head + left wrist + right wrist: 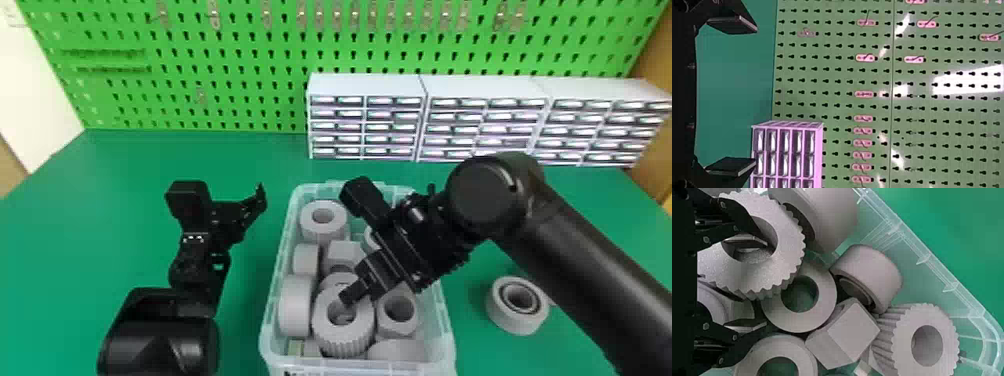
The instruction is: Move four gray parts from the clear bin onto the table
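My right gripper is over the clear bin, low above a toothed gray gear. In the right wrist view the right gripper stands open, one fingertip at the hole of the toothed gear and the other beside it above neighbouring parts. Plain gray rings, a gray block and a second gear lie there too. A gray ring part rests on the table, right of the bin. My left gripper is parked left of the bin; the left gripper is open and holds nothing.
White drawer cabinets line the back of the green table, in front of a green pegboard. The right forearm passes above the table close to the loose ring part.
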